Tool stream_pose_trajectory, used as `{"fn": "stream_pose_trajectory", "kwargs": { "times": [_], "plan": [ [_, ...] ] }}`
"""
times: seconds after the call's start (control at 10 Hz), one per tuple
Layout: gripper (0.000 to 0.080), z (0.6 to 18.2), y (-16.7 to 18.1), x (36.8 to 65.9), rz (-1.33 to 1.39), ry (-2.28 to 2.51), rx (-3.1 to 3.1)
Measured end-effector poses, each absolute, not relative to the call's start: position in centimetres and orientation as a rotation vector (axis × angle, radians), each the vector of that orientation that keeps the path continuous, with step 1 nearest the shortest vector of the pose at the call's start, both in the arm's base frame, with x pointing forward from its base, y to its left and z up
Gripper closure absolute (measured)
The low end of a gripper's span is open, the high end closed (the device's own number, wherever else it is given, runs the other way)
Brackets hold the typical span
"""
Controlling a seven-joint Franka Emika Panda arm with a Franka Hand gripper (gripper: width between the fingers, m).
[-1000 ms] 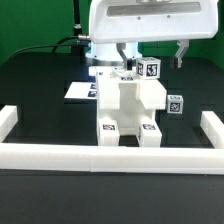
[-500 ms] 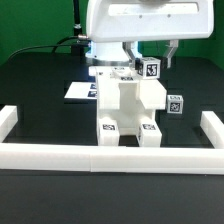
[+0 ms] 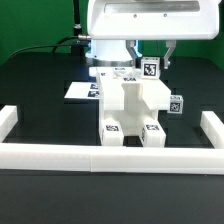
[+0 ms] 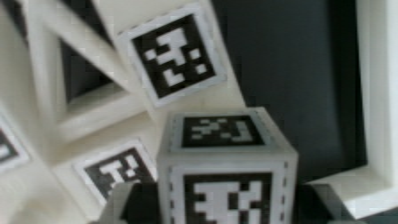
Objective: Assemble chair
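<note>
No readable text; coded marker tags [image 4: 178, 55] on chair [image 3: 130, 100].

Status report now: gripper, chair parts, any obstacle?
Gripper straddles tagged block, grip not confirmed. Part-built chair lying on its front, close to it. Nothing seen blocking.

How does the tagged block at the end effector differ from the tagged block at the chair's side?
The upper block sits high, at the top of the chair, between the fingers of the end effector; the side block sits lower, at the exterior view's right of the chair. The upper block shows two tagged faces in the wrist view; the side block shows two in the exterior view. Both are small and white.
</note>
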State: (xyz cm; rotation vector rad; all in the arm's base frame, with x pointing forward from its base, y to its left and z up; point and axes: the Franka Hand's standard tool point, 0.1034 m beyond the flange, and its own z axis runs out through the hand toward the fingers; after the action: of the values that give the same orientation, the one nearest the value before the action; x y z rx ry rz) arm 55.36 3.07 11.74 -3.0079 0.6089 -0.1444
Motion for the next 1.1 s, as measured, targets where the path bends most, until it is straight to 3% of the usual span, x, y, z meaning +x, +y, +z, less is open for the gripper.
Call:
{"fn": "stream_pose_trajectory", "kwargs": {
  "times": [0.3,0.5,0.6,0.8,1.1],
  "plan": [
    [0.0515,11.6,3.4,55.3,-0.095,1.272,-2.734],
    [0.0515,11.6,3.5,55.3,-0.078,1.402,-2.649],
    [0.0463,11.6,3.6,55.3,-0.079,1.384,-2.66],
    [0.021,11.6,3.6,55.3,-0.083,1.337,-2.685],
    [0.0153,11.7,4.9,55.2,-0.077,0.413,-3.017]
  ]
}}
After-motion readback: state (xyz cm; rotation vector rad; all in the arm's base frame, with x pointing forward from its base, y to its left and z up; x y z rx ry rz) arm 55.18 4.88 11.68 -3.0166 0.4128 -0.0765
